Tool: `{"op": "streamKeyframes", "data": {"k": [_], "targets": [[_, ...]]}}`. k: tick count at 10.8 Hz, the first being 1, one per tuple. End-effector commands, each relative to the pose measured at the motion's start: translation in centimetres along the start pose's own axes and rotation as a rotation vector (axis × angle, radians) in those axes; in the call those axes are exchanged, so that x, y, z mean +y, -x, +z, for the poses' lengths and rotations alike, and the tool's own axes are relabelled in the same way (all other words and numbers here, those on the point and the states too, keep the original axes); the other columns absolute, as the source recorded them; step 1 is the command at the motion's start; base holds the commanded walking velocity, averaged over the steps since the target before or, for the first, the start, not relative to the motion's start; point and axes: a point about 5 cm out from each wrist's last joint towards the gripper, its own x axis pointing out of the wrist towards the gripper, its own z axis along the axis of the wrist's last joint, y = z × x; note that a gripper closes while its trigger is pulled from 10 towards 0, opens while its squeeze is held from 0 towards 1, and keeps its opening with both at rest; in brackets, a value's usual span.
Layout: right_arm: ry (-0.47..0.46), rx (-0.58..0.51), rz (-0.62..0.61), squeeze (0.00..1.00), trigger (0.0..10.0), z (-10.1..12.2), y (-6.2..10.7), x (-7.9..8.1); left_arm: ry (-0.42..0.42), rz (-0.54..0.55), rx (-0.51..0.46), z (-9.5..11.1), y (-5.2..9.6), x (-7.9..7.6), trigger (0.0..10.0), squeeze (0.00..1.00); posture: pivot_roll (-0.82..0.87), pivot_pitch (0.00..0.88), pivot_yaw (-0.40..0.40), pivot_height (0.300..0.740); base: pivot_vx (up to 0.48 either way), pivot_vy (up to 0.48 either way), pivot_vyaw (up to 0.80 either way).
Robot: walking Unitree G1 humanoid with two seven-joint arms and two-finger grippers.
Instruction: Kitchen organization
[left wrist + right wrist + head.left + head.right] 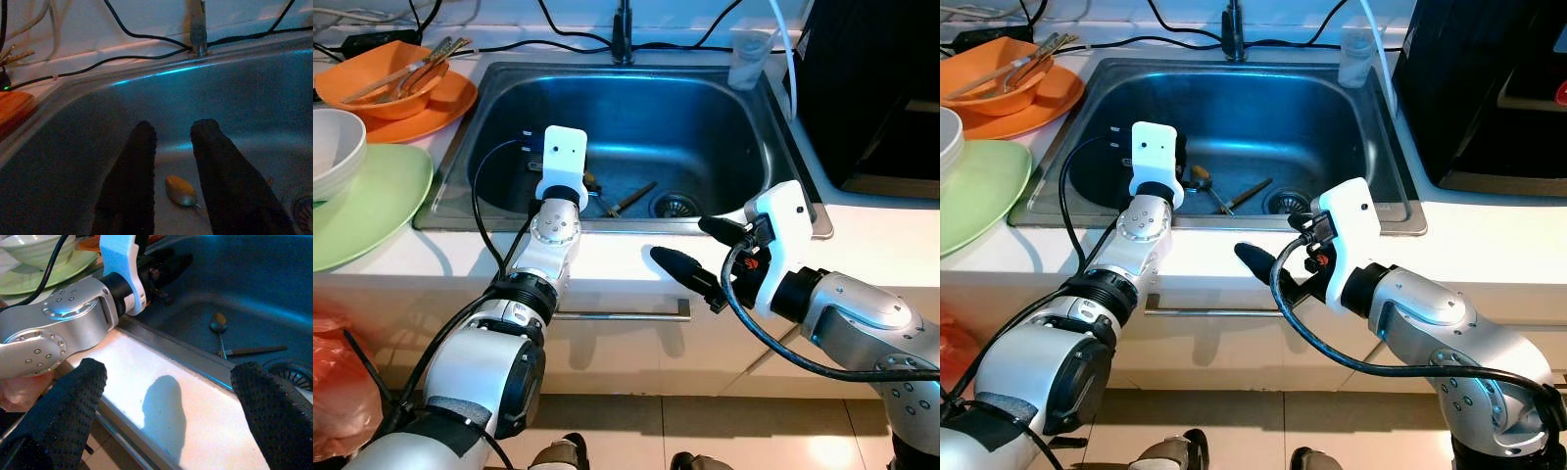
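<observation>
Nearest me, my right gripper (pixel 700 253) hangs over the white front edge of the bench (pixel 626 259), its jaws released and spread wide, nothing between them; the textured black fingers (pixel 73 401) frame only bare bench top and the steel lip of the sink (pixel 783 166). My left gripper (pixel 173 161) points level over the basin, jaws parted with a narrow gap and empty; from the head cameras its tips are hidden behind the white wrist housing. Between its fingers, on the basin floor, I see the rounded bowl of a metal spoon (pixel 181 190), its handle cut off by the right finger. A second thin utensil (pixel 628 198) lies beside it toward the drain (pixel 674 206); I cannot make out what it is. On the bench's left edge sit a pale green plate (pixel 382 201) and a white bowl (pixel 337 147), both partly cropped, then farther back an orange bowl (pixel 382 90) holding chopsticks (pixel 411 69).
</observation>
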Motion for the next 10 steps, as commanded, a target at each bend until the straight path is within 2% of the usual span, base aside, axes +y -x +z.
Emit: {"op": "streamKeyframes", "data": {"k": [1, 6, 10], "targets": [[0.011, 0.001, 0.010, 0.00, 10.0, 0.2, 0.2, 0.2, 0.008, -0.008, -0.004, 0.2, -0.1, 0.0, 10.0, 1.00, -0.16, 0.169, 0.023, 0.740, 0.000, 0.000, 0.00], [0.017, -0.005, 0.014, 0.00, 10.0, 0.3, -0.1, 0.1, 0.003, 0.013, -0.030, 0.8, -0.4, 0.5, 10.0, 1.00, -0.15, 0.158, 0.023, 0.740, 0.000, 0.000, 0.00], [0.032, -0.055, 0.013, 0.00, 10.0, 1.0, -0.9, -0.3, -0.079, 0.067, -0.101, 2.3, -1.0, 1.9, 10.0, 1.00, -0.11, 0.127, 0.025, 0.740, 0.000, 0.000, 0.00]]}}
